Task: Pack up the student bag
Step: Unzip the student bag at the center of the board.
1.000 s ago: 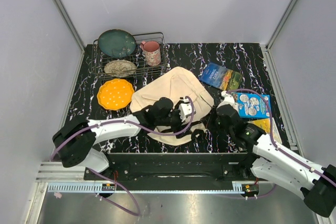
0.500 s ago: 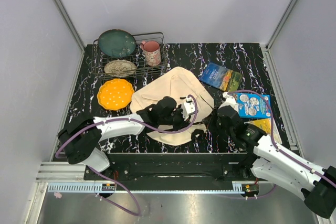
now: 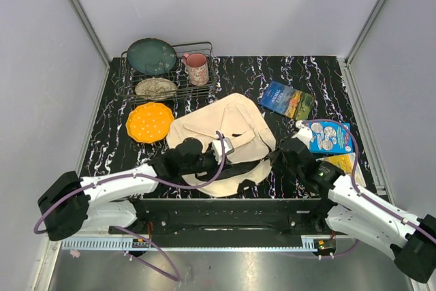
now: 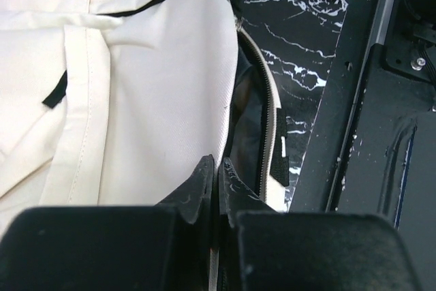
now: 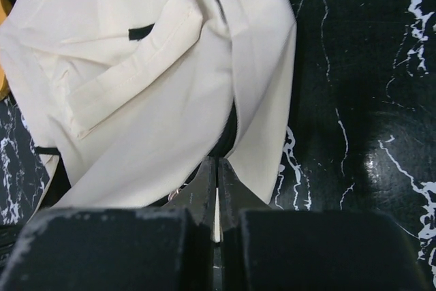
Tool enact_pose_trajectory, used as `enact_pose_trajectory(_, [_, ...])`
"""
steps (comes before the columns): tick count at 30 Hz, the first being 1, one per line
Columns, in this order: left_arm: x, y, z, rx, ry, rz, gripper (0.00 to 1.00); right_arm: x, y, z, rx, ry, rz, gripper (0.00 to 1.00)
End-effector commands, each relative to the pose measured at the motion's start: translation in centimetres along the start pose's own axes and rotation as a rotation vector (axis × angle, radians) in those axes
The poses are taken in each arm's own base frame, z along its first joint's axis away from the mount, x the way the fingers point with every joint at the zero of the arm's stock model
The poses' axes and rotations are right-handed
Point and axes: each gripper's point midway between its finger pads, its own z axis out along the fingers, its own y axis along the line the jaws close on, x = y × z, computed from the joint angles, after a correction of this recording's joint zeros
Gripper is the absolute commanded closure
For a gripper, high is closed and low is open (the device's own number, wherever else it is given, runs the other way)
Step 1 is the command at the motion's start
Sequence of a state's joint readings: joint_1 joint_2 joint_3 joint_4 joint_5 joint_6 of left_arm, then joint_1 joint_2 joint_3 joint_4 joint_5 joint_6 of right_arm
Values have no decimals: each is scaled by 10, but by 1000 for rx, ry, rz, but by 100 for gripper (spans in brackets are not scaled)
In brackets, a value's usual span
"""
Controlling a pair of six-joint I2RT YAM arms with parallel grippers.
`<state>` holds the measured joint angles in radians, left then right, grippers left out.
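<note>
Student bag fills the middle of the bench, its zip mouth parted to a narrow slit at the near edge, where left arm and right arm crowd in. Dish rack and orange plate block the left; book and packet block the right. Bare surface lies behind the book.

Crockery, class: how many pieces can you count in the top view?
4. A green plate, a pink mug and a speckled dish sit in the wire rack; an orange plate lies on the table in front of it. The student bag could hide others.
</note>
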<state>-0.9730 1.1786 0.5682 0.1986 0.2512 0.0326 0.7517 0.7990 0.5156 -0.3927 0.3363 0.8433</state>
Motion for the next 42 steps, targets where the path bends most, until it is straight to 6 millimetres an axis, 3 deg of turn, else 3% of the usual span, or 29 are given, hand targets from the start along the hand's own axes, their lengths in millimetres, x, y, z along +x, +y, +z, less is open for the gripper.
enact_pose_trajectory(1, [6,1,-14,-37,-25,-23,100,-26,-15,2,97,-103,26,100])
enact_pose_trajectory(14, [10,-4,-45,-61,-114,-49,100,-52,-31,13,194,-152,24,100])
enact_pose_trajectory(21, [0,-1,-61,-104,-229,-45,100,-63,-23,24,177,-150,7,100])
enact_pose_trajectory(25, [-12,5,-73,-154,-300,-55,98,-55,-2,21,49,-106,-1,100])
enact_pose_trajectory(27, [-17,4,-73,-142,-310,-49,79,-44,17,20,-71,-57,-12,100])
enact_pose_trajectory(28, [-18,4,-70,-139,-303,-51,56,-38,19,20,-91,-33,-12,100])
enact_pose_trajectory(30, [-24,-1,-66,-107,-293,-37,53,-27,25,18,-135,20,-22,100])
enact_pose_trajectory(31, [-18,0,-59,-100,-254,-44,47,-24,25,18,-140,33,-25,100])
enact_pose_trajectory(33, [-29,-2,-53,-77,-245,-32,44,-17,25,16,-155,61,-42,100])
enact_pose_trajectory(34, [-23,-2,-45,-67,-208,-34,42,-17,24,14,-155,61,-43,100])
enact_pose_trajectory(36, [-39,-4,-39,-42,-225,-19,39,-14,24,11,-167,72,-54,100])
enact_pose_trajectory(38, [-41,-7,-28,-12,-204,-6,36,-14,25,7,-179,77,-66,100])
enact_pose_trajectory(39, [-57,-11,-26,12,-226,8,35,-12,26,6,-187,86,-65,100])
enact_pose_trajectory(40, [-55,-11,-18,25,-201,10,35,-11,25,4,-190,87,-67,100])
enact_pose_trajectory(41, [-73,-13,-16,41,-224,25,34,-10,25,4,-192,90,-65,100])
enact_pose_trajectory(42, [-76,-17,-13,70,-217,26,32,-9,24,3,-193,91,-65,100])
